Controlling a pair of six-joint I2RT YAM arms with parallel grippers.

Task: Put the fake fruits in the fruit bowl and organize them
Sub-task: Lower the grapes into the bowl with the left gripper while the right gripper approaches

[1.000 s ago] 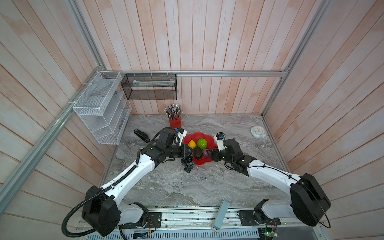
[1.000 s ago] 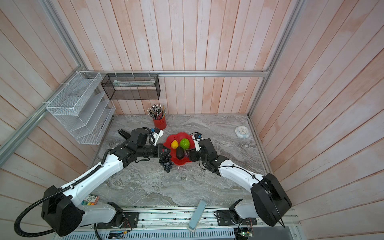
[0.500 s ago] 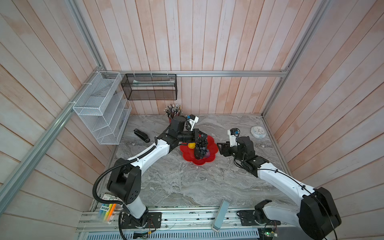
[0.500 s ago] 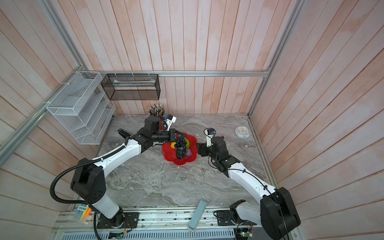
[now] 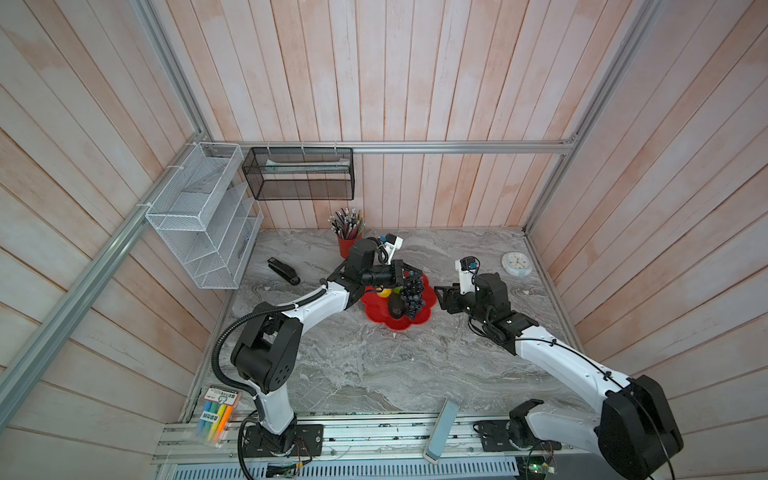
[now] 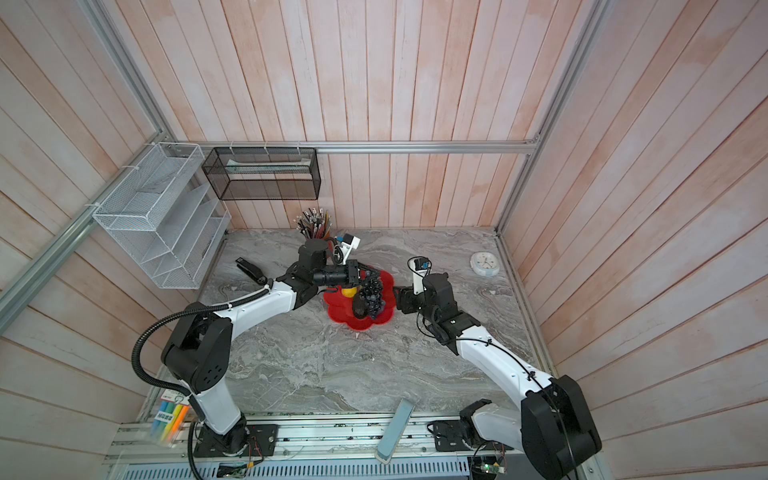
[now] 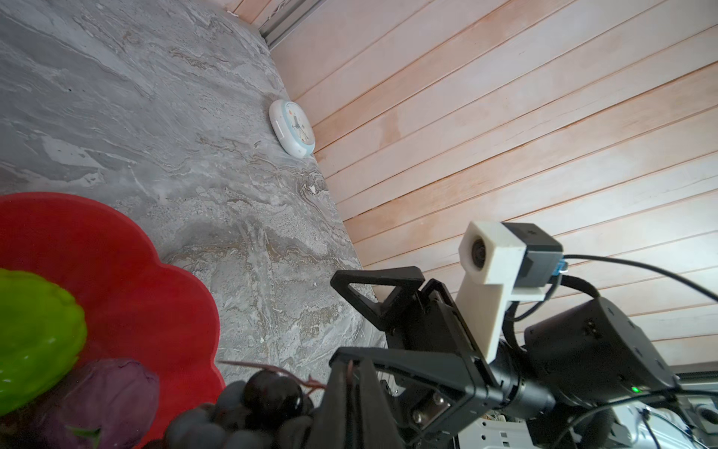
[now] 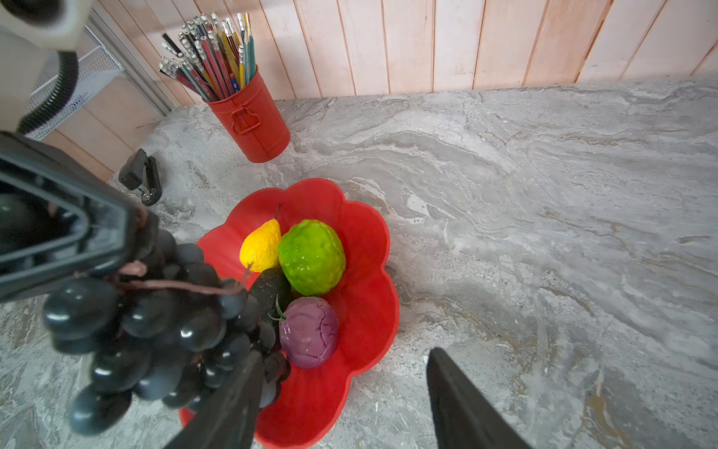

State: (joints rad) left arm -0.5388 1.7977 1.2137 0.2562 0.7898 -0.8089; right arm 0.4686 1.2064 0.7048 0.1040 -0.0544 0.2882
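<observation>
Of five fake fruits [image 6: 368, 300], four are seen inside the single red fruit bowl [image 8: 369, 303]: a yellow pear [image 8: 261, 247], a bumpy green ball [image 8: 312, 256], a purple round fruit [image 8: 309, 330] and a dark avocado [image 8: 270, 289], partly hidden behind the fifth. This is a grape bunch [image 8: 155, 330], hung above the bowl by its stem, on which the left gripper [image 5: 408, 274] is clamped. The right gripper [image 5: 439, 298] is held just beside the bowl, jaws apart and empty. A marker pack [image 5: 218, 415], well apart from the bowl, bears a label too small to be read.

In both top views the long dark grape bunch [image 5: 412, 296], hanging from the black left gripper [image 5: 412, 274], hides the bumpy bright green ball [image 8: 311, 256] and the small purple round fruit [image 8: 309, 332]. Only a sliver of the yellow pear-shaped fruit [image 5: 384, 293] shows. In the right wrist view the bunch covers most of the dark avocado-like oval [image 8: 272, 289].
</observation>
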